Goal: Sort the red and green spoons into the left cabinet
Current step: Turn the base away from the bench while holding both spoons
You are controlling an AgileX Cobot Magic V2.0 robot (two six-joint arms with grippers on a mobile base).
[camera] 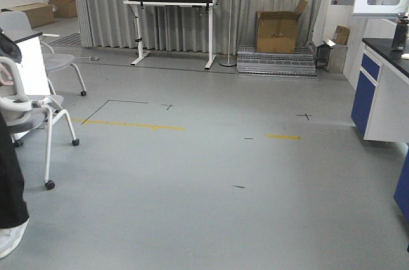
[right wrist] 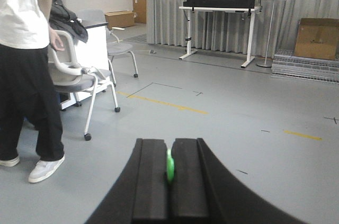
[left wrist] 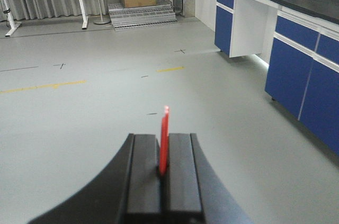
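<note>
In the left wrist view my left gripper (left wrist: 163,139) is shut on the red spoon (left wrist: 164,142), whose thin red end sticks up edge-on from between the black fingers. The right wrist view shows my right gripper (right wrist: 169,147) shut on the green spoon (right wrist: 170,164), only a short bright green edge peeking from the gap. Both grippers hang above bare grey floor. The left cabinet is out of view. Neither gripper appears in the front view.
White wheeled chairs (camera: 29,107) and a standing person (right wrist: 26,65) are on the left. Blue-fronted lab counters (left wrist: 296,49) run along the right. A white table with a black pegboard (camera: 171,2), a sign stand (camera: 231,21) and a cardboard box (camera: 277,30) on metal grates line the back curtain.
</note>
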